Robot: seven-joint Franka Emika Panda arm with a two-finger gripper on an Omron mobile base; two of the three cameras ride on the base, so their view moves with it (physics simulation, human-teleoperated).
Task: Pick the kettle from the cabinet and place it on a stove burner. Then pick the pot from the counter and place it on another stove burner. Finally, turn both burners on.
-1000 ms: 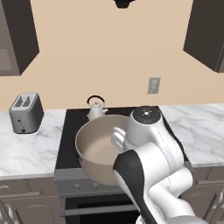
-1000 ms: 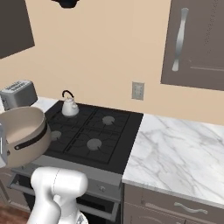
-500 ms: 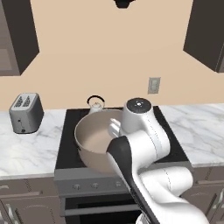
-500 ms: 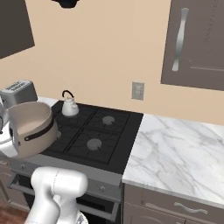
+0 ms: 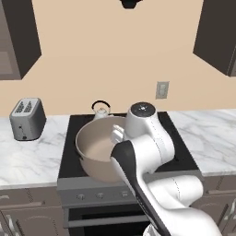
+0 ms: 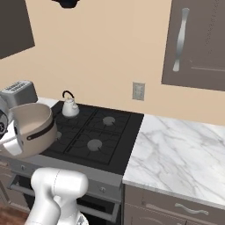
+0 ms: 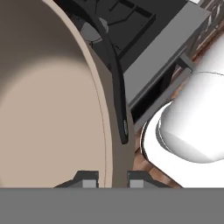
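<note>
The tan pot [image 5: 97,150] hangs tilted over the front left of the black cooktop [image 6: 115,132]. My gripper [image 7: 111,180] is shut on its rim beside a dark side handle [image 7: 115,74], with one finger inside the wall and one outside. From the right base the pot [image 6: 32,126] shows at the left edge, its mouth turned up and toward the stove. The small white kettle [image 5: 100,111] stands on the back left burner, behind the pot; the same kettle [image 6: 69,107] is upright there. Two right burners [image 6: 108,119] are bare.
A grey toaster [image 5: 26,118] stands on the marble counter [image 5: 27,159] left of the stove. More counter [image 6: 176,154] runs to the right, under the dark cabinet [image 6: 200,52] with its wavy silver handle [image 6: 180,39]. A wall outlet [image 6: 138,91] sits behind the stove.
The pot has travelled with my gripper a little to the right and up, further over the cooktop's front left. The kettle has stayed put.
</note>
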